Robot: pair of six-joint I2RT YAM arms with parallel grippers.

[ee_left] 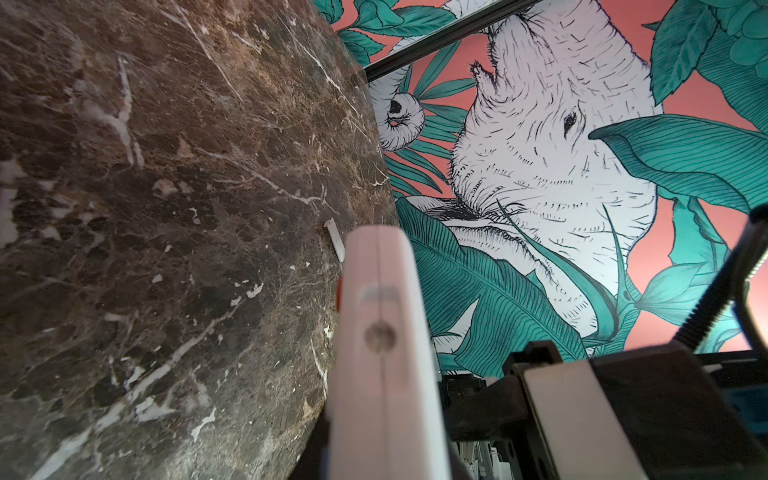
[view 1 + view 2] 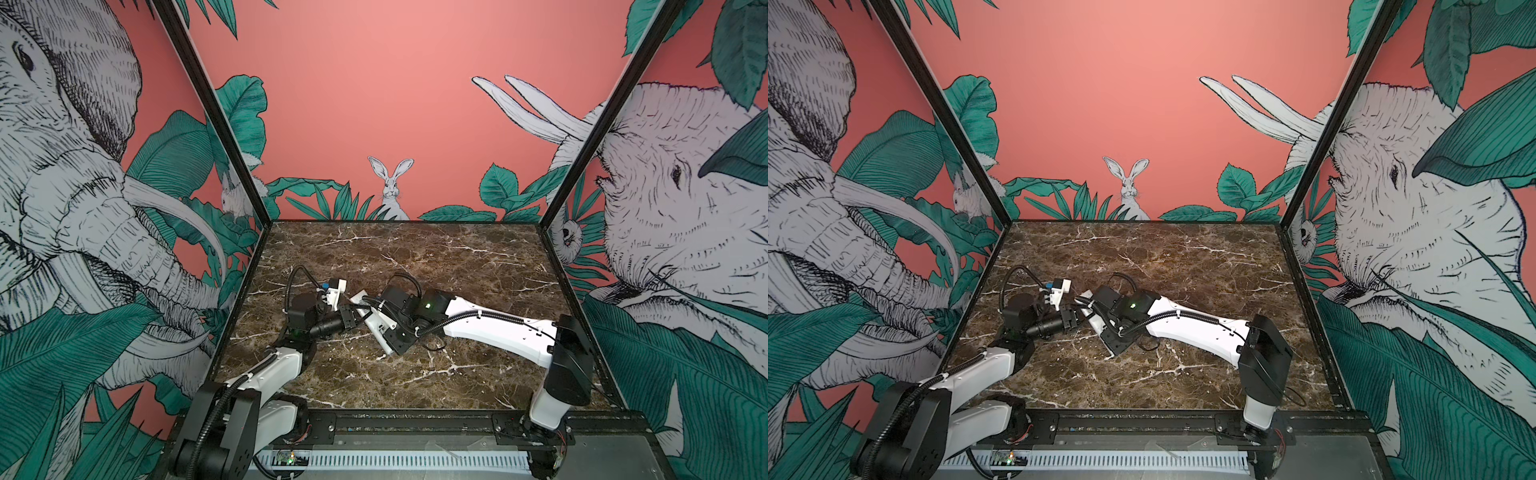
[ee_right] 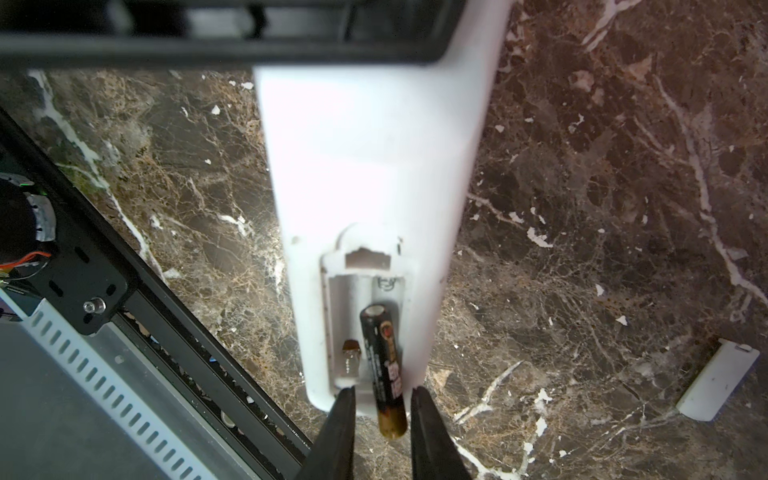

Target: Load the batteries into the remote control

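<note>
The white remote control (image 3: 374, 166) is held off the marble, back side up, with my left gripper (image 2: 353, 318) shut on its far end. Its battery compartment (image 3: 365, 324) stands uncovered. One dark battery (image 3: 384, 365) lies in the right-hand slot, its brassy end sticking out past the remote's edge. My right gripper (image 3: 384, 399) is open around that end, a thin gap on each side of the battery, and the black fingertips (image 3: 343, 415) touch the remote's end. The left-hand slot shows only a metal contact. In both top views the remote (image 2: 376, 324) (image 2: 1096, 322) lies between the two wrists.
The white battery cover (image 3: 719, 378) lies loose on the marble table (image 3: 602, 208) beside the remote, also seen as a small white strip (image 1: 334, 241) in the left wrist view. The black front rail (image 3: 124, 266) runs close by the remote's near end.
</note>
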